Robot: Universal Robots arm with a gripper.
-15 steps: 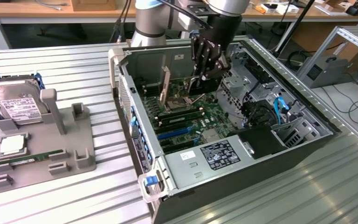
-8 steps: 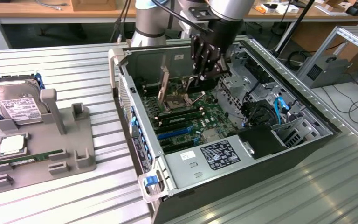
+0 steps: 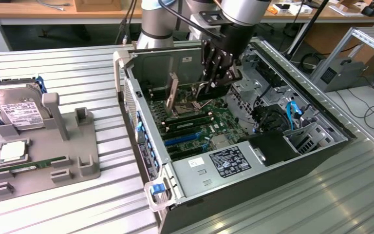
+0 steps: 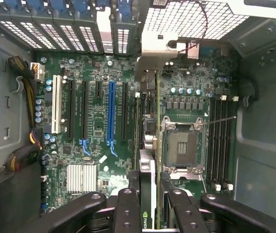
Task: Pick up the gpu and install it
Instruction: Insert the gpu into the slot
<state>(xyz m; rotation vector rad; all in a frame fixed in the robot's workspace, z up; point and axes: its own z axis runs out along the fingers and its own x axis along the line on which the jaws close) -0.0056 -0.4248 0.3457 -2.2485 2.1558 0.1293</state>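
The gpu (image 3: 173, 90) is a thin card with a brownish face, standing on edge inside the open computer case (image 3: 130, 87), above the motherboard (image 3: 206, 127). My gripper (image 3: 217, 81) reaches down into the case and is shut on it. In the wrist view the gpu (image 4: 147, 170) runs edge-on between my black fingers (image 4: 127, 208), and the gripper (image 4: 150, 206) clamps it from both sides. Its silver bracket (image 4: 158, 44) points toward the vented slot covers at the rear wall. The card hangs beside the blue slot (image 4: 111, 111) and the black slots, on the processor socket's (image 4: 181, 145) side.
At the exterior view's left a grey fixture (image 3: 76, 161) holds a silver hard drive (image 3: 19, 113), a green memory stick (image 3: 32, 166) and a square chip (image 3: 11, 152). Drive cage and cables (image 3: 284, 117) fill the case's right side. Ribbed metal table (image 3: 304, 195) surrounds everything.
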